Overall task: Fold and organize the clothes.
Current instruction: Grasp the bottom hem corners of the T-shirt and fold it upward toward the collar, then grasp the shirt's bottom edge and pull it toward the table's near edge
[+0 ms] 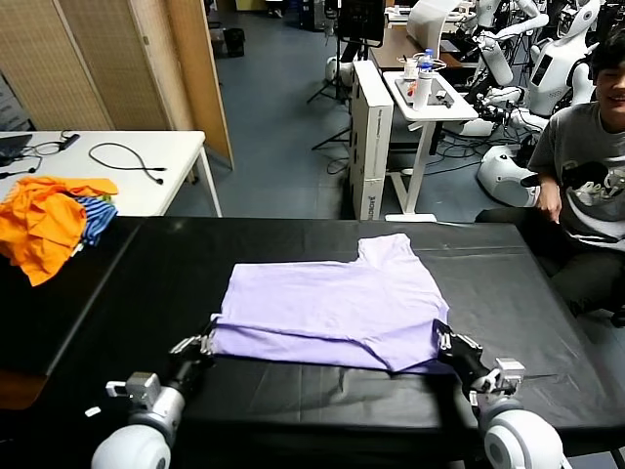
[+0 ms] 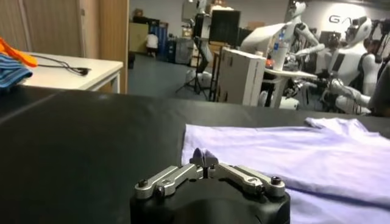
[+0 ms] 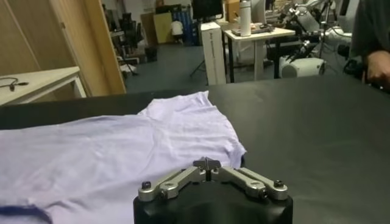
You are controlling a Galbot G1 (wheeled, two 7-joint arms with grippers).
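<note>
2 grippers work the near edge of the lavender T-shirt [image 1: 332, 308] on the black table [image 1: 176, 264]: left gripper [image 1: 207, 341] and right gripper [image 1: 441, 337] each pinch a corner. Mid-fold; next, likely let go of both corners.

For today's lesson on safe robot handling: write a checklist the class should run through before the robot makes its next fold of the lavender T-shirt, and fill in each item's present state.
1. T-shirt lies fully on the black table: ok.
2. Left claw sits at the shirt's near left corner, fingers shut together: ok.
3. Right claw sits at the shirt's near right corner, fingers shut together: ok.
4. Each claw really pinches cloth: cannot tell; the fingertips meet at the edge in the wrist views.
5. Table beyond the shirt free for the fold: ok; the orange garments lie apart, far left.
6. Seated person clear of the arms: ok, by the table's far right corner.
</note>
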